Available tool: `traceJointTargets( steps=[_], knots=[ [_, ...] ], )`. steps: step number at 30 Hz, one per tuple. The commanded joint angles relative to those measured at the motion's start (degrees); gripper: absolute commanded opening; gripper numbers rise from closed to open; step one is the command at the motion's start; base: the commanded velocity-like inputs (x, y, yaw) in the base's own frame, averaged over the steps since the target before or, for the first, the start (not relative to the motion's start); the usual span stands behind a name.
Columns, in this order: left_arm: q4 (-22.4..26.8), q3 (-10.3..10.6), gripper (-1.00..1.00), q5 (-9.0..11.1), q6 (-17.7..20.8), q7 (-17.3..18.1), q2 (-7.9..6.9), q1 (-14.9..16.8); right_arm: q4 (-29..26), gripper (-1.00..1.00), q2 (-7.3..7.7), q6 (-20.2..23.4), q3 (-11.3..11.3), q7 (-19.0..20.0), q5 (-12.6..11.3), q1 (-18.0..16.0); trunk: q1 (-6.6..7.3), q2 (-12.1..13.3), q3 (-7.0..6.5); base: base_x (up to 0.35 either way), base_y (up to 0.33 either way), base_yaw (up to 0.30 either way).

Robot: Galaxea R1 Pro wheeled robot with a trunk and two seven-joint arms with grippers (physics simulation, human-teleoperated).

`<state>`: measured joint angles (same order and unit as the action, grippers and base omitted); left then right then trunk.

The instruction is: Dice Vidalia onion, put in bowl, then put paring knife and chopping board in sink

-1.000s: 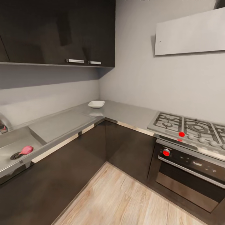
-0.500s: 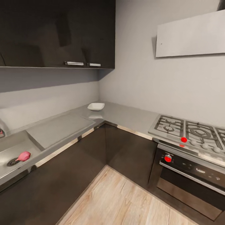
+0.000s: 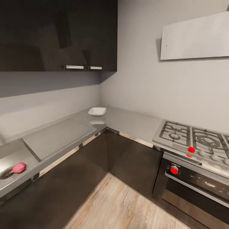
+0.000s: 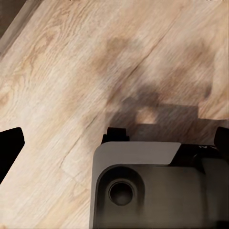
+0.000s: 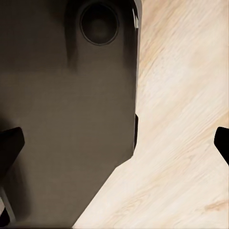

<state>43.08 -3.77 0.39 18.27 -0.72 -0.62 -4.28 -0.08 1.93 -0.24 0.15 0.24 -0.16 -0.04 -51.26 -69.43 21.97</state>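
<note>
Facing the kitchen corner: Vidalia onion (image 3: 18, 167) lies in the sink (image 3: 12, 156) at far left, just beside the round drain (image 3: 6, 174). White bowl (image 3: 97, 111) sits on the grey desk (image 3: 127, 119) near the corner, well apart from the onion. Gas hob (image 3: 194, 140) and oven (image 3: 197, 184) at right. Left pincer (image 4: 114, 143) wide open over the wood floor (image 4: 57, 71), holding nothing. Right pincer (image 5: 117, 143) also spread wide, empty, above floor and the robot's dark base (image 5: 62, 119).
</note>
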Motion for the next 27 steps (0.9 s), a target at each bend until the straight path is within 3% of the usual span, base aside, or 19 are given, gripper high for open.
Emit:
traceJointTargets(
  steps=[1, 27],
  knots=[
    [0.2, 0.0, 1.00, 0.0, 0.3, -0.1, 0.01, 0.0, 0.0, 1.00, 0.01, 0.0, 0.0, 0.0, 0.0, 0.0, 0.22, 0.4, -0.15, 0.007, 0.000, 0.000],
    [0.2, 0.0, 1.00, 0.0, 0.3, -0.1, 0.00, 0.0, 0.2, 1.00, 0.01, 0.0, 0.0, 0.0, 0.0, 0.0, 5.93, 10.8, -4.81, 0.001, 0.000, 0.000]
  ],
)
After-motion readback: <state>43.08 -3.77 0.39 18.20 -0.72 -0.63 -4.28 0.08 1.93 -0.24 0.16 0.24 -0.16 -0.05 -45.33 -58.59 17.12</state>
